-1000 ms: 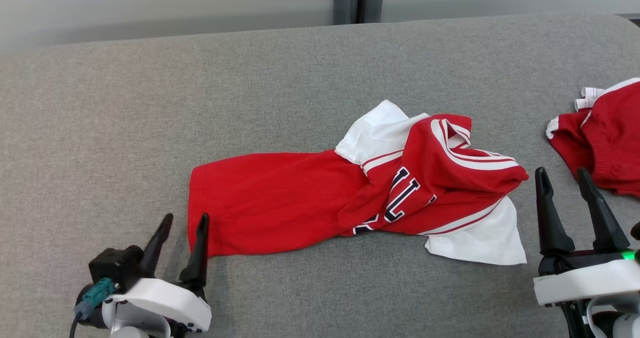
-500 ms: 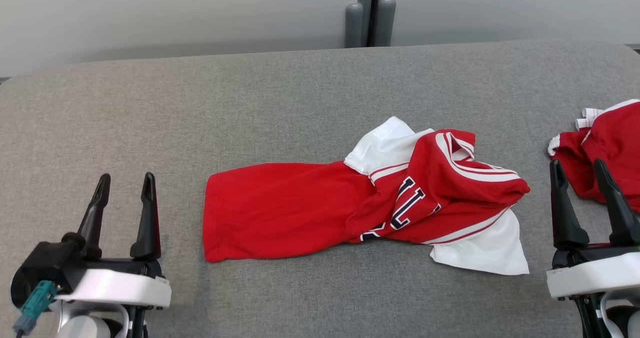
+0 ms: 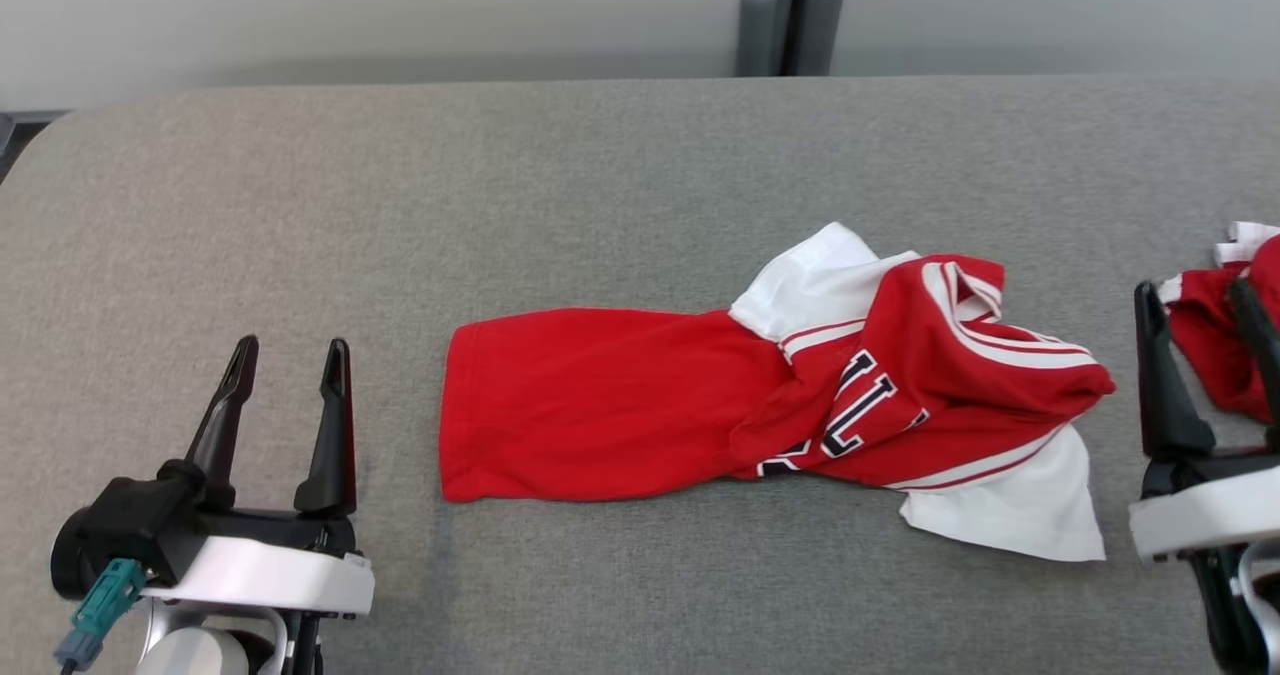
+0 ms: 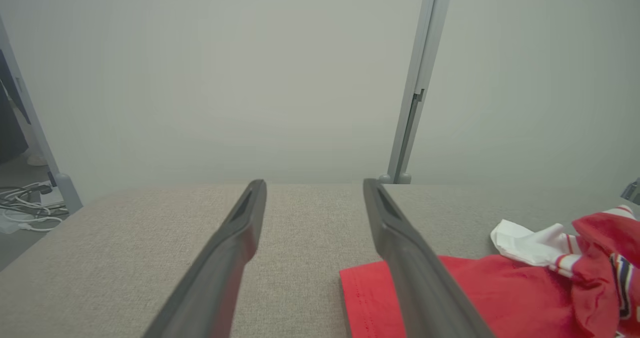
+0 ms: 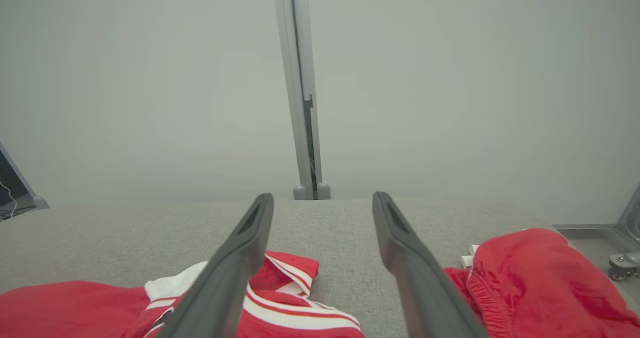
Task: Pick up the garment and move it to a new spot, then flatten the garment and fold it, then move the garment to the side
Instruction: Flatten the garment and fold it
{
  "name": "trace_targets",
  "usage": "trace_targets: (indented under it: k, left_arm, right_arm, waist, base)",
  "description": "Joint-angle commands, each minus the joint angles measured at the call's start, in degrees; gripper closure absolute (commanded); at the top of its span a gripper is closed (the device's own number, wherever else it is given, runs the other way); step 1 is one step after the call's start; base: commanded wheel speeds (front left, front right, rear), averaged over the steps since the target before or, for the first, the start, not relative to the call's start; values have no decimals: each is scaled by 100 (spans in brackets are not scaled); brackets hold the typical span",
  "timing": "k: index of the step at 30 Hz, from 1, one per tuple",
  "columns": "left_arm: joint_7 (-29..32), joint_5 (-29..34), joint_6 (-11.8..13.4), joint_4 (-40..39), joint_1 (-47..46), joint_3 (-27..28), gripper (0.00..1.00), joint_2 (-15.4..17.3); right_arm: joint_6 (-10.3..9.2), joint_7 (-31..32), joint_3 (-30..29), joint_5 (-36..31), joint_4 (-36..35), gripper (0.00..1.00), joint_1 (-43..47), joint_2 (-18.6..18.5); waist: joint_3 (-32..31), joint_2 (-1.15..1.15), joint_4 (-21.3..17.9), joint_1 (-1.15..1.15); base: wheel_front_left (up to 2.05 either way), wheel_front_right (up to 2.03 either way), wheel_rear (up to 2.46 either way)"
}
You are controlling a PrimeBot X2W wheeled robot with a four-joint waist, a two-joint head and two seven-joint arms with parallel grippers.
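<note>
The garment (image 3: pixel 620 405) is a red and white jersey with dark letters. It lies crumpled lengthwise on the grey padded table (image 3: pixel 500 195), red hem to the left and bunched white sleeves to the right. My left gripper (image 3: pixel 292 350) is open and empty, standing apart from the hem on its left. The left wrist view has the left gripper (image 4: pixel 314 184) over bare table, with the garment (image 4: pixel 500 293) at the lower right. My right gripper (image 3: pixel 1195 300) is open and empty, just right of the sleeves. In the right wrist view the right gripper (image 5: pixel 322 196) is over bare table between the two red garments.
A second red garment (image 3: pixel 1225 355) with white trim lies bunched at the table's right edge, behind my right fingers, and appears as a red heap (image 5: pixel 540 273) in the right wrist view. A grey wall with a vertical post (image 3: pixel 790 15) runs behind the table.
My left gripper has drawn back to the left from the garment's hem corner and risen. The head camera has shifted; the garment keeps its shape. The right gripper stays open.
</note>
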Motion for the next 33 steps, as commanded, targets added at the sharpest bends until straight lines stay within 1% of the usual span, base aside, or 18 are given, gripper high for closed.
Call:
trace_targets:
  k: [1,3,6,7,11,13,14,17,21,26,30,31,32,33]
  left_arm:
    - [-32,68,9,-58,-120,5,0,1]
    - [-58,61,-8,-96,-168,-10,0,-39]
    - [-83,70,-61,-79,-297,-56,0,-105]
    - [-83,70,-61,-79,-297,-56,0,-105]
    - [-121,75,-146,6,-417,-115,0,-202]
    - [-132,67,-184,92,-503,-135,0,-268]
    - [-151,60,-222,155,-531,-155,0,-338]
    - [-158,64,-306,275,-614,-171,0,-421]
    - [-168,87,-413,388,-672,-174,0,-552]
    - [-174,164,-519,467,-748,-79,0,-687]
    - [-175,240,-599,501,-767,15,0,-753]
    - [-175,268,-616,511,-769,29,0,-777]
    - [-175,287,-640,525,-770,45,0,-797]
    - [-175,302,-658,534,-774,59,0,-814]
  right_arm:
    - [4,47,-58,-45,-21,0,-227,-122]
    - [4,104,-90,15,21,0,-450,-215]
    - [4,228,-188,74,183,0,-850,-459]
    - [4,228,-188,74,183,0,-850,-459]
    - [4,476,-63,355,661,0,-1471,-913]
    - [4,641,130,490,992,0,-1754,-1156]
    - [4,842,414,651,1324,0,-2037,-1393]
    - [4,1177,857,907,1854,0,-2371,-1681]
    - [3,1773,1467,1239,2518,0,-2728,-2006]
    - [3,2501,2132,1565,3116,0,-2984,-2240]
    - [5,2850,2529,1842,3402,0,-3022,-2249]
    - [5,2894,2594,1913,3455,14,-3034,-2244]
    - [5,2912,2661,1960,3483,63,-3042,-2257]
    - [5,2863,2696,2001,3507,100,-3067,-2265]
  waist:
    - [200,-1,197,0]
    - [340,-1,349,0]
    - [541,-1,616,0]
    - [541,-1,616,0]
    - [769,-1,960,0]
    - [872,-1,1117,0]
    - [970,-1,1244,0]
    - [1086,-1,1413,0]
    - [1198,-1,1551,0]
    - [1247,-1,1587,0]
    - [1256,-1,1550,0]
    - [1251,-1,1534,0]
    - [1246,-1,1520,0]
    - [1241,-1,1506,0]
  base:
    - [0,0,0]
    - [0,0,0]
    - [0,0,0]
    - [0,0,0]
    - [0,0,0]
    - [0,0,0]
    - [0,0,0]
    - [0,0,0]
    - [0,0,0]
    - [0,0,0]
    - [0,0,0]
    - [0,0,0]
    - [0,0,0]
    - [0,0,0]
